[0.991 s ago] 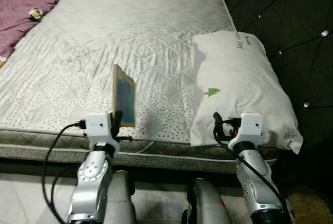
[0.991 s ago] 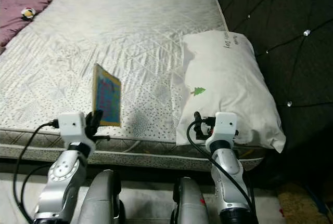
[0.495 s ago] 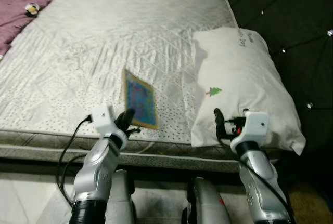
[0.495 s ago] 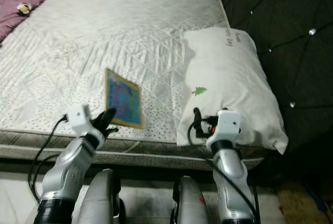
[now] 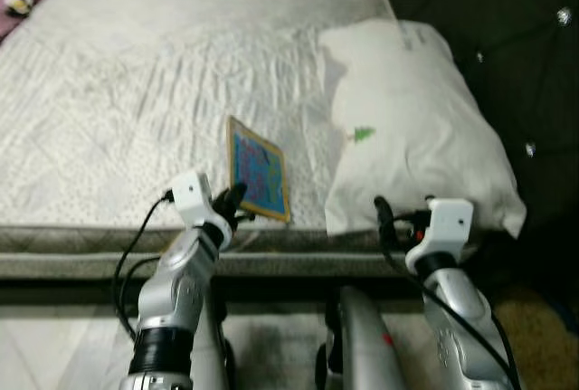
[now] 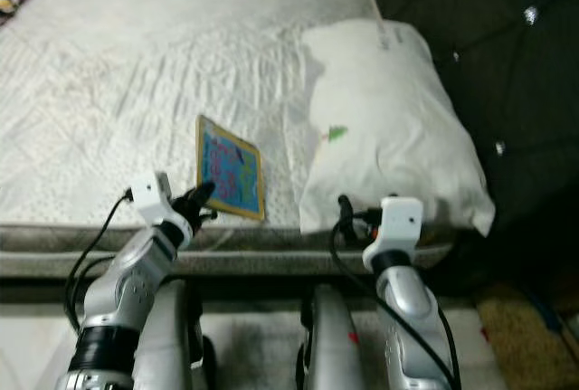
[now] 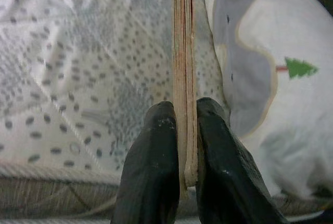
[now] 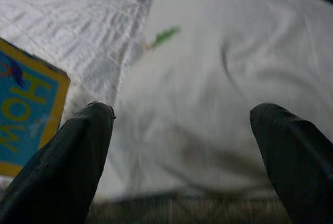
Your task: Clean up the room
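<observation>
Left hand (image 7: pixel 185 167) pinching book (image 5: pixel 258 177) over mattress (image 5: pixel 136 91), beside pillow (image 5: pixel 416 128)

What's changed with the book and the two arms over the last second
The left end effector, still shut on the book, has tipped it from standing nearly upright above the mattress edge down toward the mattress, cover now facing right. The camera has also shifted, so the bed sits differently in frame. The right end effector stays open in front of the pillow, which has not moved.
</observation>
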Controlling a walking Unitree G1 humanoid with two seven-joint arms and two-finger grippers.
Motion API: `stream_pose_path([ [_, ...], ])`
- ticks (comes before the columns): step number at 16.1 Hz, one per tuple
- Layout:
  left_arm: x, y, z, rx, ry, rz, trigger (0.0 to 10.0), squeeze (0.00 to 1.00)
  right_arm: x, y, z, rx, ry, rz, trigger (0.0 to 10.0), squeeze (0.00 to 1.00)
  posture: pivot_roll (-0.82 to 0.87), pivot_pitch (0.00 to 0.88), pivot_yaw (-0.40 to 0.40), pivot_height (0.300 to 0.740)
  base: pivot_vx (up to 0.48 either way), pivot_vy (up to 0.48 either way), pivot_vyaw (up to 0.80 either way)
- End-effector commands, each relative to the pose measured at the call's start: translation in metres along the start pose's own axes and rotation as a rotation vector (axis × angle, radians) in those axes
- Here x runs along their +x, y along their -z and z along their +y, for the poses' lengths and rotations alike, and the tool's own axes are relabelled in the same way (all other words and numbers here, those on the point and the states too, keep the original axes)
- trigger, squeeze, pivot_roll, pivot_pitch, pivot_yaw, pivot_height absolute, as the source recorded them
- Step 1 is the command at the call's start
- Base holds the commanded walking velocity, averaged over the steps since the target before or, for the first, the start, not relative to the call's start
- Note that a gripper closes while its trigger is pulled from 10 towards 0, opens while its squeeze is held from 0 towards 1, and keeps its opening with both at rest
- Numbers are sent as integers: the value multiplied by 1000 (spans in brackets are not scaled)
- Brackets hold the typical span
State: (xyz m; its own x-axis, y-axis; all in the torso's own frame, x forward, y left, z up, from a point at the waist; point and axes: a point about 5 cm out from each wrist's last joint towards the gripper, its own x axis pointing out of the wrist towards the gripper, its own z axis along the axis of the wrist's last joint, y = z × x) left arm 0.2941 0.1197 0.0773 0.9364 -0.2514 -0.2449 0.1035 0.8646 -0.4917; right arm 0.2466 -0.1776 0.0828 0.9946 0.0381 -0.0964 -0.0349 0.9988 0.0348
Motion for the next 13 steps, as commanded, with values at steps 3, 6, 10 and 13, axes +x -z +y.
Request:
stream_pose_path([
  [3,2,-1,-2,1,7,-6,10000,0,-4,2,-3,-5,9,23,10000,0,-105,148,-24,541,0,0,0],
  [6,10,-8,-4,-61,28,-12,10000,0,-4,4,-6,-9,23,34,10000,0,-102,149,-23,541,0,0,0],
  [10,27,-23,-8,-172,46,-36,10000,0,-4,4,-5,-8,21,39,10000,0,-100,143,-23,541,0,0,0],
  [13,36,-27,-5,-199,66,-17,10000,0,-7,-1,-6,-10,20,24,10000,0,-117,142,-21,541,0,0,0],
])
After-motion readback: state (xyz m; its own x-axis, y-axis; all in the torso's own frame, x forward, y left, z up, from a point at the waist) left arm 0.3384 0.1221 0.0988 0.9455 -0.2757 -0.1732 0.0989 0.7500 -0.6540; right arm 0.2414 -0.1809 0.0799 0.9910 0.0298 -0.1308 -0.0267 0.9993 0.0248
